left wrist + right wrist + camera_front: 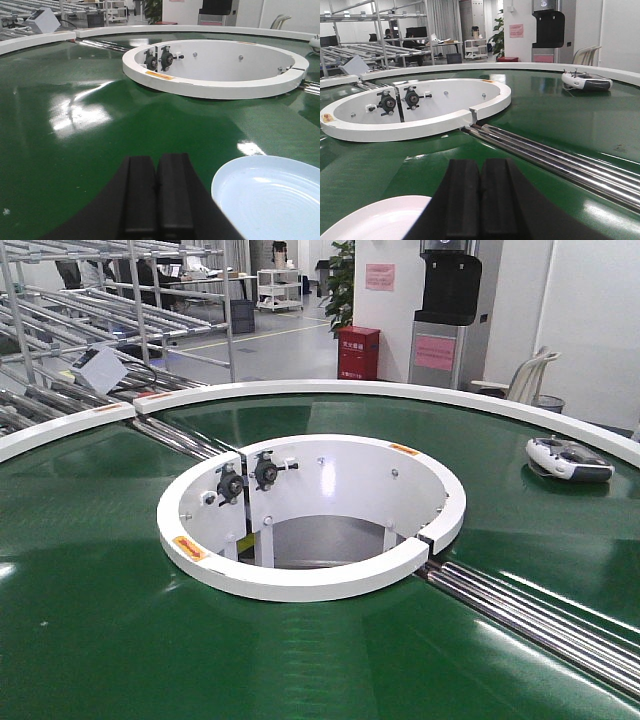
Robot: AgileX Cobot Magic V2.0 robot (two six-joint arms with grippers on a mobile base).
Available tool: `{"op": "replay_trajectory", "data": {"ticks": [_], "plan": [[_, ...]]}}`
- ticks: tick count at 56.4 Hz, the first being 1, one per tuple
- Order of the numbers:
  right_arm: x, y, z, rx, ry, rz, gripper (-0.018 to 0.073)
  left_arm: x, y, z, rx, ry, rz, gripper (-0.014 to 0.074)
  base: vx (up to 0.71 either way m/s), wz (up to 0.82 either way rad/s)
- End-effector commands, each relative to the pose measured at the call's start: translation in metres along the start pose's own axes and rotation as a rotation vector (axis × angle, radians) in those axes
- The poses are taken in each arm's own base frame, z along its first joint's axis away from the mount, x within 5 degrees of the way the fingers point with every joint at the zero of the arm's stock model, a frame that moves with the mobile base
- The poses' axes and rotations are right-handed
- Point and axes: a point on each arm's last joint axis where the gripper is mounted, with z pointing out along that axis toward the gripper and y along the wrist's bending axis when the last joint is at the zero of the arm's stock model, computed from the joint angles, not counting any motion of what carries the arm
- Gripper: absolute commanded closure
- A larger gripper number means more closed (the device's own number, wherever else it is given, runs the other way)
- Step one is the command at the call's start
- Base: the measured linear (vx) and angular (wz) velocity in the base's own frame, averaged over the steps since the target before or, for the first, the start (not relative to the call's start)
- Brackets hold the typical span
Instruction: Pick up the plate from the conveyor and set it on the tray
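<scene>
plate (270, 200): pale, empty, lying flat on the green belt. It shows lower right in the left wrist view and lower left in the right wrist view (375, 220), so I judge it's one plate between the two arms. Below the frame in the front view.
left gripper (156, 165): bottom centre, fingers pressed together, nothing pinched. Plate is just beside it, not under it.
right gripper (480, 167): same, fingers pressed together and empty, plate off to its left.
why so: both sit low and closed flanking the plate, which reads as a pre-grasp standoff. Whichever arm takes the rim must spread its fingers first.
conveyor (100, 570): glossy belt with steel rollers (540, 615) at the joint.
tray: not in any view, so drop spot unknown.
inner ring (300, 585): open well with bearing blocks on its wall; nothing loose visible inside.
handset (568, 458): remote lying on the belt at right of the front view, well apart from the plate.
risk: low rim on a slick belt, so the plate may slide rather than lift.
</scene>
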Motion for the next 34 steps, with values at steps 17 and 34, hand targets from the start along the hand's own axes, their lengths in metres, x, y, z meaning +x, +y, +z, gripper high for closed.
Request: {"op": "replay_trajectory", "data": {"ticks": [17, 34], "plan": [[-0.0033, -0.0005, -0.0006, 0.005, -0.081, -0.011, 0.0568, -0.0014, -0.0004, 0.0006, 0.01, -0.067, -0.006, 0.0594, 0.0, 0.0], [-0.0082, -0.0005, -0.0011, 0.006, -0.134, -0.007, 0.0568, -0.0049, -0.0007, 0.0003, 0.014, -0.106, -0.006, 0.0594, 0.0, 0.0]]}}
